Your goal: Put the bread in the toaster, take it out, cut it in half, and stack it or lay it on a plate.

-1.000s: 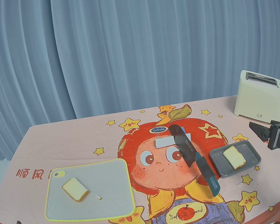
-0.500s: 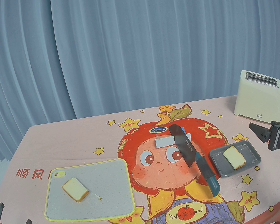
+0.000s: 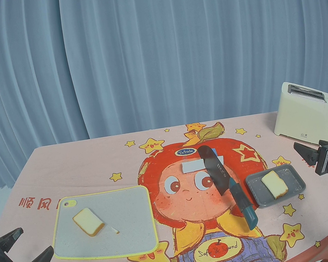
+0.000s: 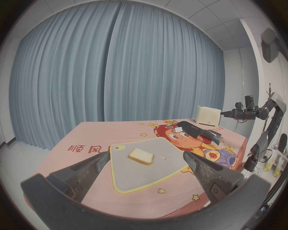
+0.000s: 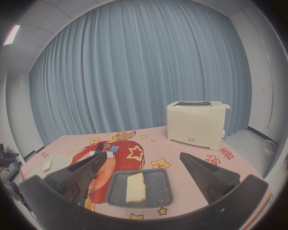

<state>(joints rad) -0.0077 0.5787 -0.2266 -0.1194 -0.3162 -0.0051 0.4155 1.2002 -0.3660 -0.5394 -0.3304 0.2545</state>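
One bread half (image 3: pixel 88 221) lies on the cutting board (image 3: pixel 129 229), at the left of the tabletop (image 3: pixel 97 166); the other half (image 3: pixel 274 184) rests on the grey plate (image 3: pixel 294 178) at right. The left end effector (image 3: pixel 36 239), near the board, and the right end effector (image 3: pixel 307 146), beside the plate, gape wide and empty. Likely best: lower the left one squarely over the board's half, pinching the crusts gently.

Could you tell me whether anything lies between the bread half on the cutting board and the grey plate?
Yes: the knife stands on edge in a holder between the bread half and the plate, close beside the plate.
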